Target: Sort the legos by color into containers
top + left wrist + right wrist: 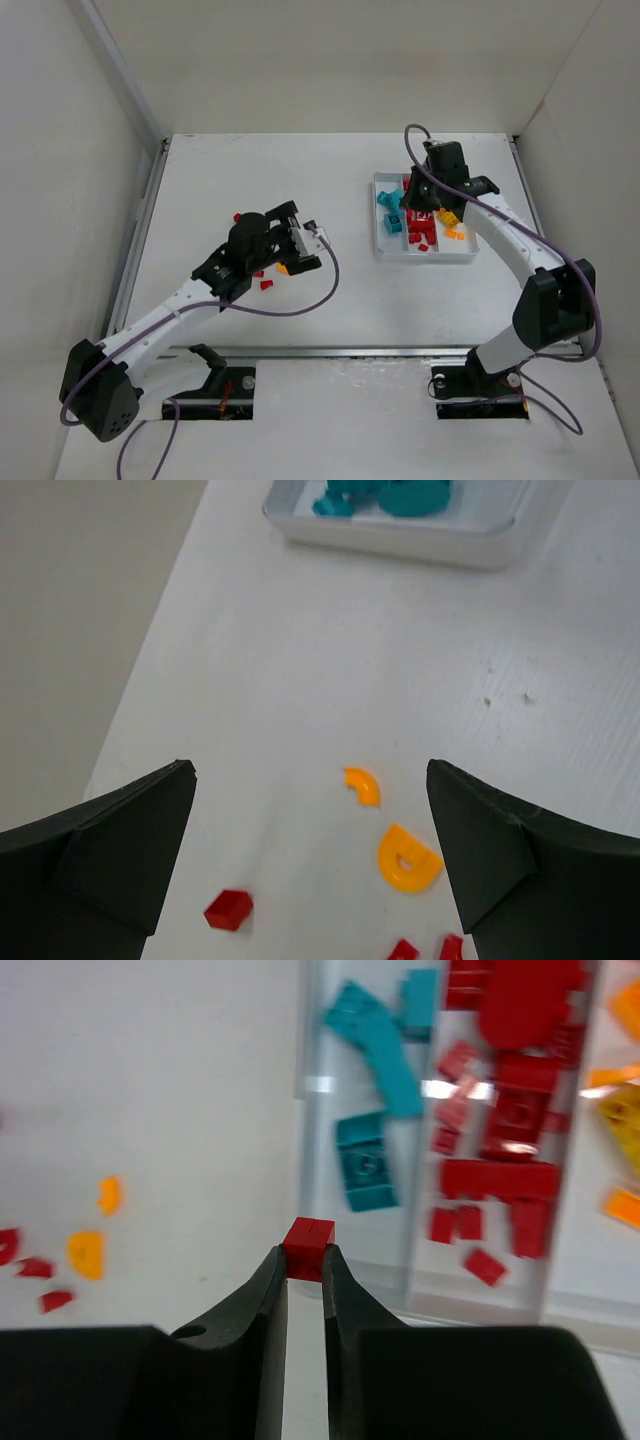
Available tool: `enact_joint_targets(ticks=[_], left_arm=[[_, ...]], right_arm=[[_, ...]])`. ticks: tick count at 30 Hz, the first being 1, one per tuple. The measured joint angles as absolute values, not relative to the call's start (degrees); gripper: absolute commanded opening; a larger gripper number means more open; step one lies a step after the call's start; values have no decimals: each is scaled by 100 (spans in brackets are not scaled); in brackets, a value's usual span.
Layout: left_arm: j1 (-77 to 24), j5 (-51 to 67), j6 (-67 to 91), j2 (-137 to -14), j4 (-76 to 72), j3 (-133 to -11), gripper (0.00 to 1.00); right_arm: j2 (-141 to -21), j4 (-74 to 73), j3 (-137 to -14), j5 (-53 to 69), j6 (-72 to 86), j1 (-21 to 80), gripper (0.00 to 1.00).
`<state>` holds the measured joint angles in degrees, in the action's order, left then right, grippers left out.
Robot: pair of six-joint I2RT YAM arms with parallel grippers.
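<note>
**Red brick pinched at tray edge, drop spot doubtful**

The right gripper (305,1260) was narrow, pinching one red brick (308,1235) at the very fingertips. In its wrist view the brick lined up with the outer wall of the tray (480,1300), beside the teal compartment (365,1165). It was not over the red compartment (500,1175). The orange compartment (622,1110) sat beyond that, at the frame edge. The left gripper (308,815) was wide with nothing between the fingers, hovering over the loose legos (408,858) on the table (300,660), well apart from the tray.

Risks, as judged:
- Released here, the brick would likely fall among the teal pieces or bounce off the rim onto the table. It needed to shift sideways over the red pieces first.
- The hold was shallow, on the tips only, so a jerk could flick the brick out.
- The loose pieces lay close together, so closing on one could nudge or catch a neighbour of the wrong color.

Hard to see:
- The top view hid the right fingertips and the brick under the wrist.
- The brick was well above the tray, but its exact height could not be told.
- The left arm covered some loose pieces, so the count was unclear.
- Two red bits were cut off at the bottom of the left wrist view.
- The orange pieces were blurred in the right wrist view.
</note>
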<state>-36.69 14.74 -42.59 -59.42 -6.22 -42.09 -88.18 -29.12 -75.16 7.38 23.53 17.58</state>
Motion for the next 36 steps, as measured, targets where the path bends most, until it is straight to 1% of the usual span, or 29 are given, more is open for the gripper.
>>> enact_joint_targets(ticks=[6, 10, 11, 12, 14, 15, 16, 18, 19, 24, 25, 26, 27, 28, 29, 30, 31, 32, 34, 35, 36], left_arm=[[-3669, 969, -4346, -5815, -272, -3629, 100], [-3669, 725, -4281, -5806, -180, -3406, 100], [-3669, 690, -4259, -5806, -180, -3369, 100], [-3669, 635, -4230, -5798, -178, -3323, 100], [-3669, 545, -4167, -5791, -169, -3229, 100], [-3669, 506, -4141, -5791, -158, -3186, 100], [-3669, 469, -4108, -5791, -150, -3146, 100], [-3669, 416, -4056, -5789, -102, -3109, 100], [-3669, 401, -4029, -5787, -91, -3100, 100], [-3662, 327, -3865, -5712, -80, -3035, 100], [-3662, 301, -3817, -5706, -80, -3035, 100], [-3653, 274, -3743, -5701, -82, -3035, 97], [-3616, 250, -3614, -5697, -84, -3035, 93], [-3588, 193, -3459, -5690, -86, -3035, 83], [-3551, 102, -3301, -5686, -99, -3033, 77], [-3507, -34, -3133, -5682, -123, -3030, 71], [-3461, -224, -2941, -5675, -176, -3013, 64], [-3422, -458, -2764, -5671, -246, -2974, 51], [-3330, -998, -2451, -5669, -353, -2891, 40], [-3277, -1313, -2314, -5669, -370, -2847, 37], [-3227, -1640, -2202, -5671, -416, -2790, 37]], right_arm=[[-9181, -3566, -7535, -891, 1925, 1730, 0], [-9810, -3708, -7620, -1520, 1745, 1715, 0], [-9977, -3717, -7638, -1621, 1712, 1702, 2], [-10138, -3745, -7666, -1706, 1664, 1695, 9], [-10401, -3791, -7747, -1865, 1608, 1693, 20], [-10440, -3844, -7824, -1935, 1579, 1693, 35], [-10455, -3837, -7870, -1949, 1557, 1693, 43], [-10501, -3857, -7983, -1988, 1507, 1691, 57], [-10506, -3852, -8012, -2003, 1490, 1691, 59], [-10468, -3870, -8062, -1918, 1347, 1691, 60], [-10431, -3868, -8064, -1806, 1306, 1691, 62], [-10366, -3868, -8064, -1671, 1264, 1691, 70], [-10276, -3859, -8064, -1529, 1208, 1691, 74], [-10167, -3852, -8064, -1376, 1127, 1691, 83], [-10049, -3833, -8064, -1225, 1066, 1702, 94], [-9887, -3787, -8064, -1046, 978, 1728, 99], [-9734, -3723, -8064, -891, 893, 1780, 99], [-9588, -3627, -8064, -749, 814, 1874, 99], [-9384, -3420, -8086, -515, 701, 2158, 99], [-9354, -3323, -8158, -403, 648, 2383, 99], [-9382, -3242, -8237, -311, 620, 2606, 99]])
